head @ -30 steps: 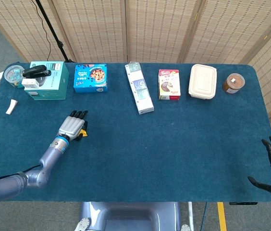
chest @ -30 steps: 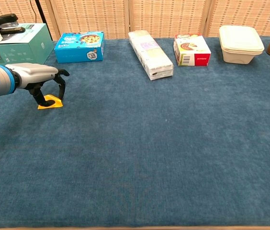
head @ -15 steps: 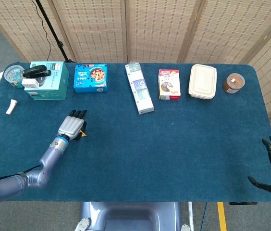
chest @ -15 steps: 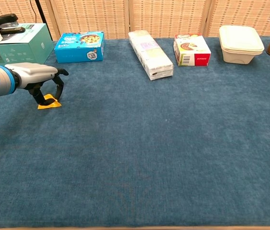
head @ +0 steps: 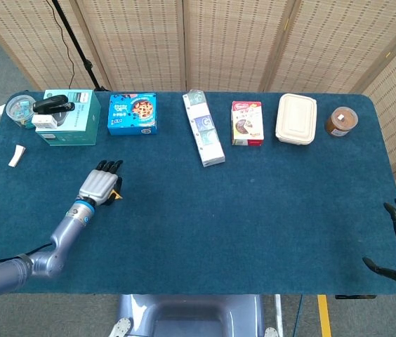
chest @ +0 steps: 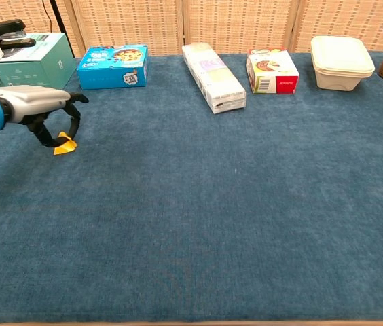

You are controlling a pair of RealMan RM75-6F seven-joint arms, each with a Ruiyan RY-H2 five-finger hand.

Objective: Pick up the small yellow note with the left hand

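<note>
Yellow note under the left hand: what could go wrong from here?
1. The yellow note looks thin and sits low on the cloth-covered table. The left hand has its fingers curled over it, but the grip looks shallow, so it may slip out or crumple on lifting.
2. Most of the note is hidden under the hand in the head view, so a secure pinch can't be confirmed.
3. The teal box stands close behind, so a backward lift could clip it.

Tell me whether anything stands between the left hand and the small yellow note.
Nothing visible does. The left hand is directly over the small yellow note, its dark fingertips curled down at the note's edge; bare blue table cloth surrounds it. Whether the note is actually pinched cannot be told.
</note>
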